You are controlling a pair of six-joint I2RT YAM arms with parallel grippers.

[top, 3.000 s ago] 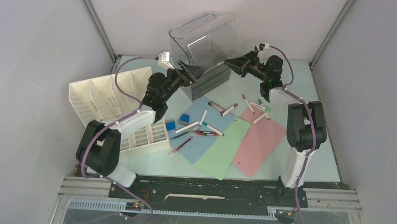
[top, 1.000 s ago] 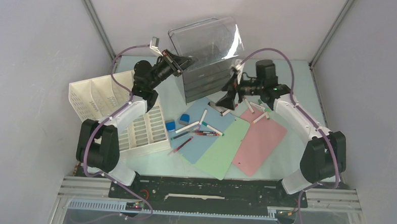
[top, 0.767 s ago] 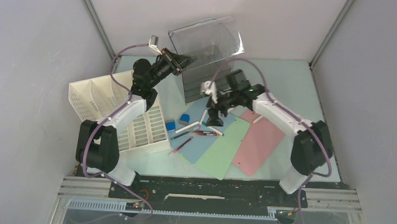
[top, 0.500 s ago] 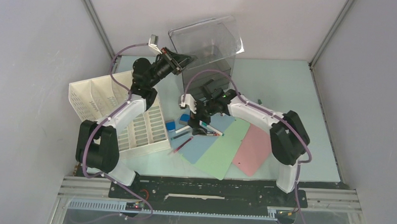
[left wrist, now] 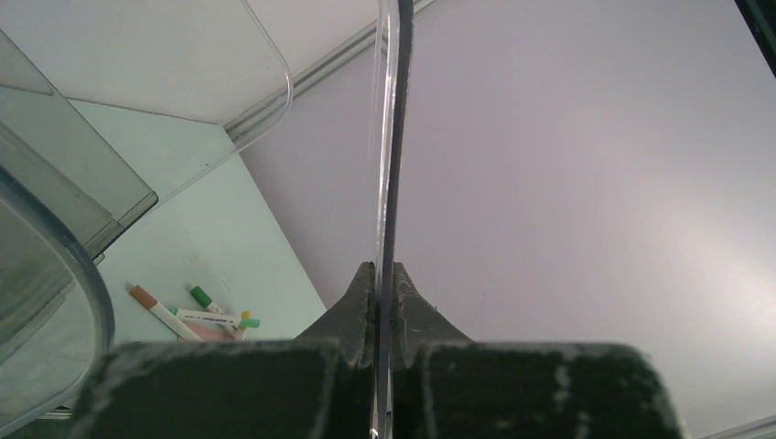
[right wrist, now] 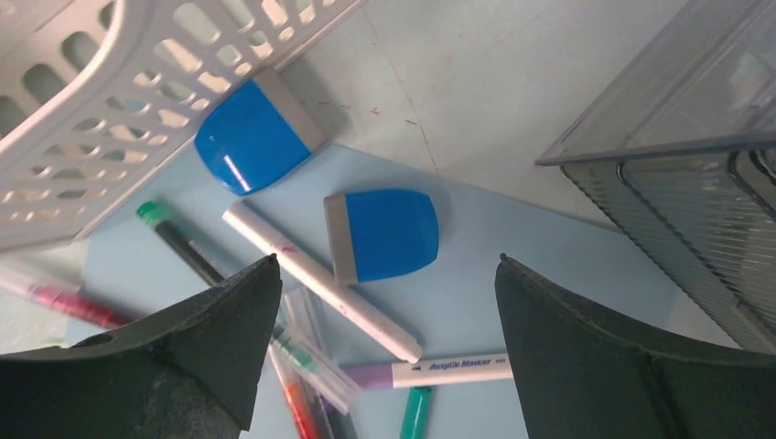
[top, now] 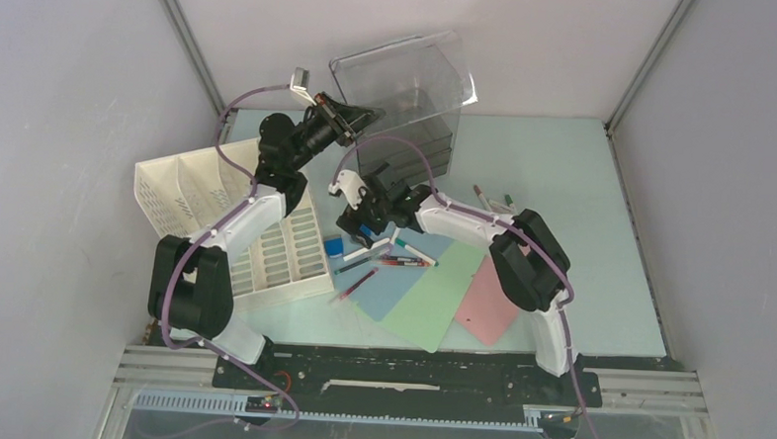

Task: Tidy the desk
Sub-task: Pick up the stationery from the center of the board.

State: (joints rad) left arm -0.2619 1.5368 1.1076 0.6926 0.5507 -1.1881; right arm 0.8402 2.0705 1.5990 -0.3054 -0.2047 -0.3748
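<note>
Overhead view: the pale mint-green bench (top: 584,188) fills the floor between grey walls, with a black rail (top: 408,364) along its 6 o'clock edge. At the bench's 12 o'clock stands a clear drawer box (top: 410,92), its clear shell tilted. The left gripper (top: 354,121) is clenched on that shell at the box's 9 o'clock side. A white file rack (top: 193,196) lies at the bench's 9 o'clock. The right gripper (top: 357,218) hangs near the middle of the bench, at 7 o'clock of the box, released and grasping nothing. A blue sheet (top: 397,284), a green sheet (top: 440,301) and a pink sheet (top: 488,301) overlap one another at 5 o'clock of it. Several loose markers (top: 489,199) lie at 4 o'clock of the box.

Left wrist view: the two fingers are pressed together on the edge of a thin clear panel that runs up to 12 o'clock. Bench surface shows at 8 o'clock, with a few markers on it.

Right wrist view: the jaws stand wide apart with nothing between them. Below the gap a blue block (right wrist: 389,233) with a grey end lies on the blue sheet. A second blue block (right wrist: 256,137) sits at 10 o'clock of the first, touching the file rack. A white marker (right wrist: 320,279) lies just beside the first block's grey end, at its 8 o'clock. The corner of the drawer box shows at 3 o'clock, and bare bench at 12 o'clock.
</note>
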